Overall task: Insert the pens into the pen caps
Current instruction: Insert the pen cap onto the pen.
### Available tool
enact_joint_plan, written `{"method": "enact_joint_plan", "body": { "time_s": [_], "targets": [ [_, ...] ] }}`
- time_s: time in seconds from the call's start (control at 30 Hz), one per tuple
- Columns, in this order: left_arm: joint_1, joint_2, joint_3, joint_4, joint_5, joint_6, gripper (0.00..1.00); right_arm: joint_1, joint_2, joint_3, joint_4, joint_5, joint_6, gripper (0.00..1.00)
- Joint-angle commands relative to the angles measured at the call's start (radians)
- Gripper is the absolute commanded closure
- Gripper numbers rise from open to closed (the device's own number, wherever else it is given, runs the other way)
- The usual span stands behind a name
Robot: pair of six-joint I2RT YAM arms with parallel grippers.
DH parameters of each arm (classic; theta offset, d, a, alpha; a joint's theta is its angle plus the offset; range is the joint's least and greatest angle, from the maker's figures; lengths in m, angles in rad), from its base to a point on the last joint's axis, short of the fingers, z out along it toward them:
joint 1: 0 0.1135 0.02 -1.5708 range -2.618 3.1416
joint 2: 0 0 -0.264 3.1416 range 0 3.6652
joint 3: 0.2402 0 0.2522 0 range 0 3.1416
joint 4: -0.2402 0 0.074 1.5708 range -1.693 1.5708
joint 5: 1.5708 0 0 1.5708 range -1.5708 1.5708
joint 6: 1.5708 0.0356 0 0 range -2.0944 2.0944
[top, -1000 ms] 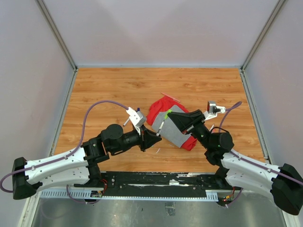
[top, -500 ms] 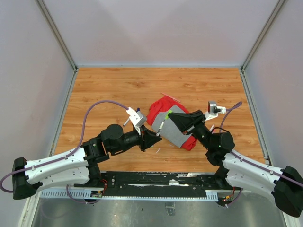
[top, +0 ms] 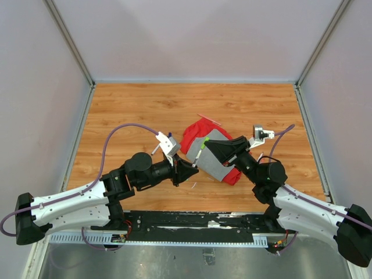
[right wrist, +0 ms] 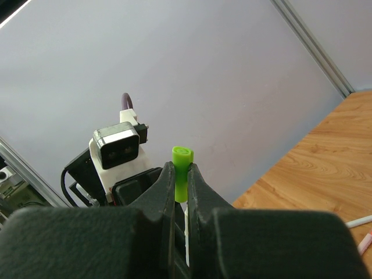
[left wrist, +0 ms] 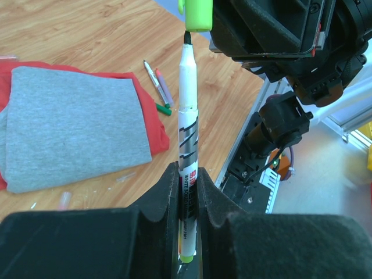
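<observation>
Folded red-and-grey cloth on wooden table

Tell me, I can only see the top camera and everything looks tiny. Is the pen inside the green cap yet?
Observer: Not yet. In the left wrist view, the pen in the left claw has its tip just under the green cap, and its dark point is showing.
Operator: Is the cap held tight?
Observer: The right wrist view shows the right claw shut on it, with the cap's end poking out past the fingers.
Operator: Are there more pens?
Observer: Yes, other pens lie on the table beside the cloth.
</observation>
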Motion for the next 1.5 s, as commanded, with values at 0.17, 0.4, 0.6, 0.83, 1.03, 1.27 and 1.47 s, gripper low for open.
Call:
{"method": "enact_joint_plan", "body": {
  "time_s": [0.17, 0.4, 0.6, 0.83, 1.03, 1.27, 1.47],
  "targets": [
    [-0.01, -0.003, 0.015, 0.015, 0.004, 0.018, 1.0, -0.009, -0.015, 0.013, 0.004, -0.03, -0.019, 1.0],
    [-0.01, -0.005, 0.013, 0.015, 0.002, 0.017, 0.99, -0.008, -0.028, 0.008, -0.036, -0.027, -0.032, 1.0],
    [-0.01, 0.0, 0.014, 0.016, 0.008, 0.019, 0.99, -0.008, -0.024, 0.03, -0.038, -0.008, -0.043, 1.0],
    [-0.01, 0.0, 0.016, 0.013, 0.008, 0.016, 0.99, -0.008, -0.04, 0.052, -0.075, 0.039, -0.06, 0.99],
    [-0.011, 0.001, 0.015, 0.012, 0.01, 0.018, 1.0, -0.007, -0.055, 0.057, -0.099, 0.051, -0.066, 0.99],
    [-0.01, 0.003, 0.016, 0.012, 0.01, 0.017, 1.0, -0.008, -0.052, 0.064, -0.109, 0.044, -0.066, 0.99],
    [-0.01, 0.002, 0.015, 0.007, 0.007, 0.018, 1.0, -0.008, -0.035, 0.063, -0.093, 0.011, -0.059, 1.0]
  ]
}}
